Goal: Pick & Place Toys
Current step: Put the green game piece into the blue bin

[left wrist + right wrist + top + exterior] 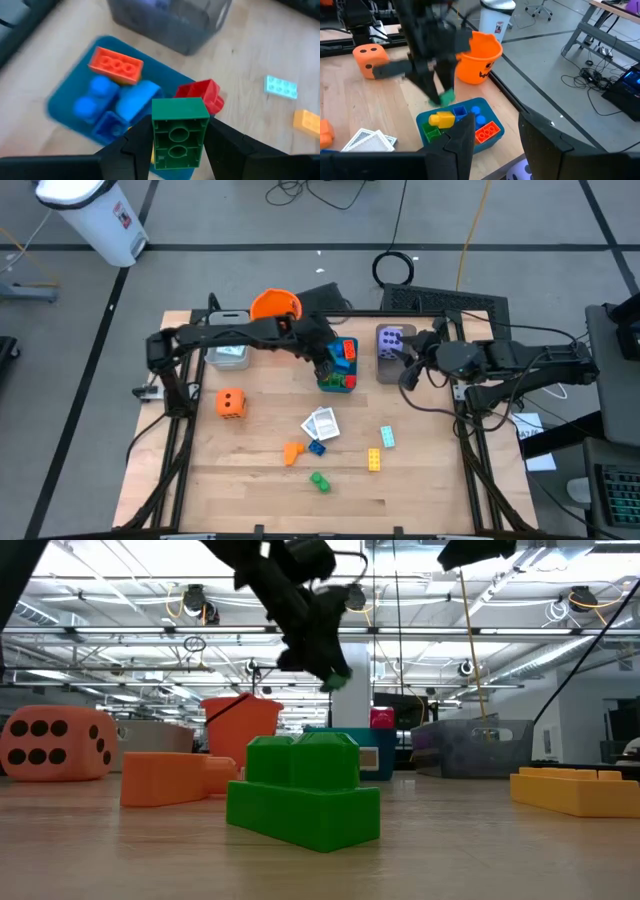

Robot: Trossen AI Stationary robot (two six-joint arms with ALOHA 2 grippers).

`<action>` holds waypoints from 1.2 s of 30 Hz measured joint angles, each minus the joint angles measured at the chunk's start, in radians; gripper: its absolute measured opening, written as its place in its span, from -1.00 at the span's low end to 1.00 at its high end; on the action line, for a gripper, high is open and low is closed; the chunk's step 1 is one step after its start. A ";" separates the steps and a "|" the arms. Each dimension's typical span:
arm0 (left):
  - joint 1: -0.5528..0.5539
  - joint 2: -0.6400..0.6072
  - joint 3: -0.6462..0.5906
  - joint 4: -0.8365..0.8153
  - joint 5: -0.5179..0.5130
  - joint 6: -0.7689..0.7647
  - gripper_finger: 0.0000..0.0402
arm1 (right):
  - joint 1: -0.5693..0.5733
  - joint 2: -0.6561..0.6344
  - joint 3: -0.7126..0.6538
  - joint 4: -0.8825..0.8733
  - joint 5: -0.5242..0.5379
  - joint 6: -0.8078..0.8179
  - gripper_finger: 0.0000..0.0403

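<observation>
My left gripper is shut on a green brick just above the teal tray, which holds orange, blue, red and yellow bricks. The brick also shows in the right wrist view and the low view. My right gripper is open and empty, raised beside the grey tray that holds the purple die. The orange die, white cards and loose orange, blue, green, yellow and light-blue bricks lie on the table. My left gripper pinches the green brick by two opposite side walls between its two fingers. The brick's hollow underside faces the wrist camera. The fingers point down from above. The brick is lifted clear, over the teal tray's near end.
An orange bucket stands behind the teal tray. A clear container sits at the far left. The loose bricks and cards lie in the table's near middle; bare wood shows at the near left and near right.
</observation>
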 joint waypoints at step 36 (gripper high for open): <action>-0.009 0.173 0.118 0.053 0.022 -0.013 0.06 | 0.000 0.007 0.000 -0.007 -0.031 0.026 -0.29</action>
